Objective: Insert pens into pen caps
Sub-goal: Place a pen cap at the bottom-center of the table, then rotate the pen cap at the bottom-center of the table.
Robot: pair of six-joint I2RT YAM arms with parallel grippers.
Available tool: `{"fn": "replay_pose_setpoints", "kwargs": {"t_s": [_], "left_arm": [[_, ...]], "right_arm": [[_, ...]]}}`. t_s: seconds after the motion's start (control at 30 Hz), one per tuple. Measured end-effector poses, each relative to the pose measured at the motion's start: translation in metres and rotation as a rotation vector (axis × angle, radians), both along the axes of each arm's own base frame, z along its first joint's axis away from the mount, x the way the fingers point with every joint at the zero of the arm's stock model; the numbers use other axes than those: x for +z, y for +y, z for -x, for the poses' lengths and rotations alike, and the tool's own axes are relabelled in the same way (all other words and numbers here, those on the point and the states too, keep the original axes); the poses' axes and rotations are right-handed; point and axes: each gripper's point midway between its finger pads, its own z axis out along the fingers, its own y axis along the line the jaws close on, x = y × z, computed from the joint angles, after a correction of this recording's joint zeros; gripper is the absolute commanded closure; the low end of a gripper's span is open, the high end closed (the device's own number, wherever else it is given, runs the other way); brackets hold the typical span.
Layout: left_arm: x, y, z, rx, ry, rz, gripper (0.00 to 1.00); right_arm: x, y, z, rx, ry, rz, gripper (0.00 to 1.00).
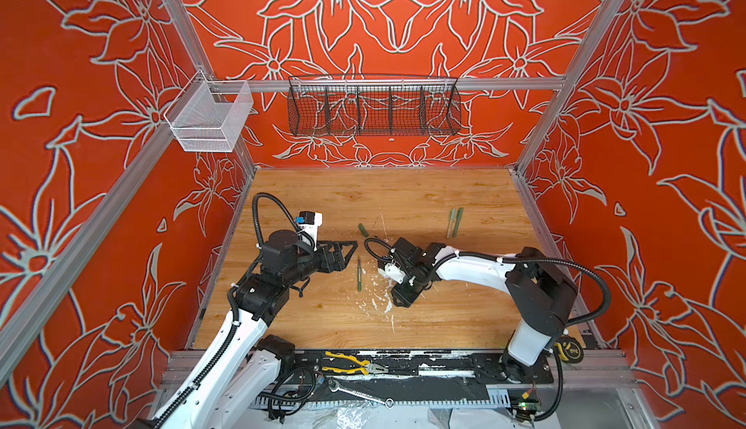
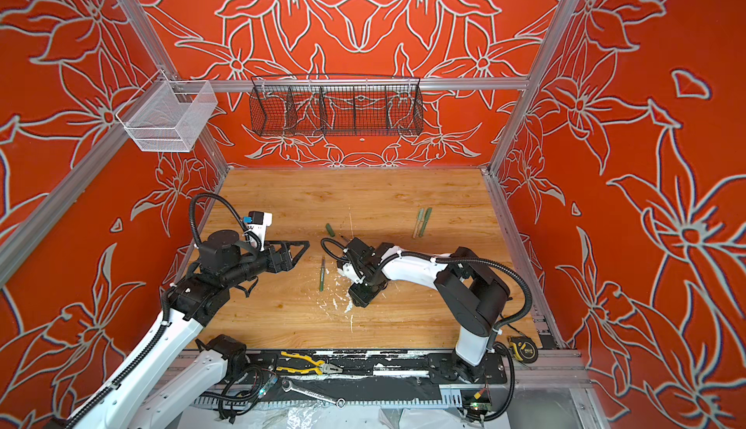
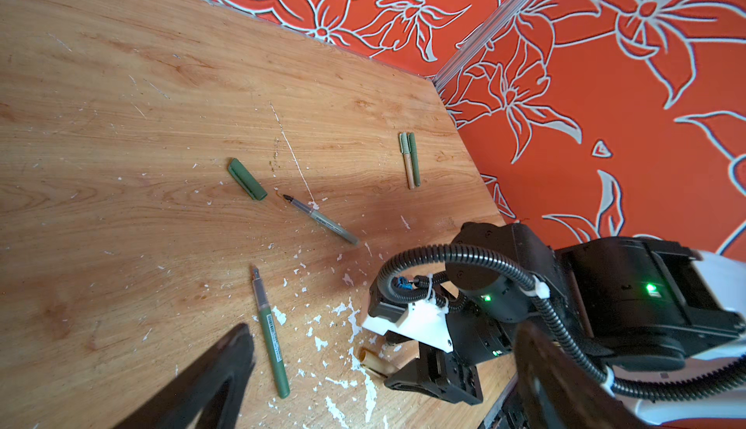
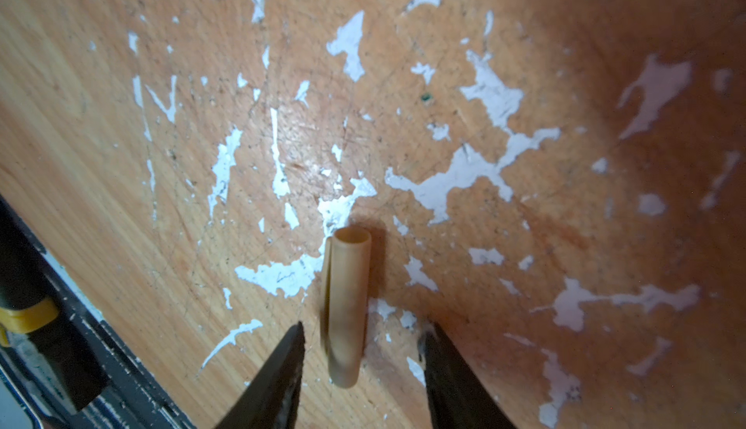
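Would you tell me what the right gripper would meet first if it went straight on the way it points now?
Probably the tan cap, lying on the table between the open fingers of the right gripper, though depth is unclear.

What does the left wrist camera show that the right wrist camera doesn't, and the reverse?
Left wrist only: a loose green cap, a grey pen with its tip bare, and two pens side by side farther off. Right wrist only: the tan cap lying untouched between the parted tips of the right tool. Both: the tan cap and the chipped wooden table.
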Motion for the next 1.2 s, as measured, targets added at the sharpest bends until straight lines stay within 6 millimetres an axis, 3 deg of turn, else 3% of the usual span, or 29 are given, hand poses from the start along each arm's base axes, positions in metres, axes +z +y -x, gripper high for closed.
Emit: {"fn": "replay_pose_setpoints", "kwargs": {"t_s": [0.37, 0.57, 0.93, 1.2], "left_arm": [[-0.001, 0.0, -0.001, -0.002, 0.001, -0.006, 0.03], [0.0, 0.0, 0.0, -0.006, -0.009, -0.014, 0.02], [0.004, 0.003, 0.004, 0.0, -0.03, -0.022, 0.03], [0.003, 0.003, 0.004, 0.001, -0.026, -0.023, 0.03]], "right_arm": [[-0.003, -0.034, -0.004, -0.102, -0.099, 0.118, 0.42], [-0.004, -0.037, -0.01, -0.127, -0.124, 0.141, 0.41], [0.002, -0.035, -0.042, -0.161, -0.219, 0.219, 0.38], [0.012, -0.037, -0.047, -0.193, -0.227, 0.184, 0.34]]}}
